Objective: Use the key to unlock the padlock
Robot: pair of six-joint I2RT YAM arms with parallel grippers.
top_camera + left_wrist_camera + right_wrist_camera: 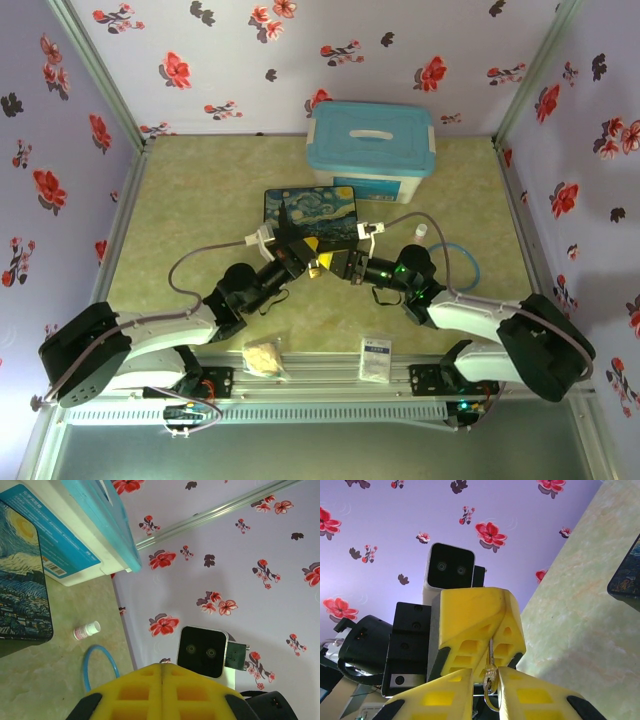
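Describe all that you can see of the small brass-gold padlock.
The small brass-gold padlock is a tiny shiny metal body in the air. A thin silver stem runs up from it into the shut yellow fingertips of the left gripper; a thin silver loop curves below it. It hangs between the yellow fingers of the right gripper; whether they touch it, I cannot tell.

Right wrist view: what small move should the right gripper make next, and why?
Probably close the right gripper on the brass piece, seemingly the padlock: it hangs from the shut left gripper, between the right fingers, not visibly pinched yet.
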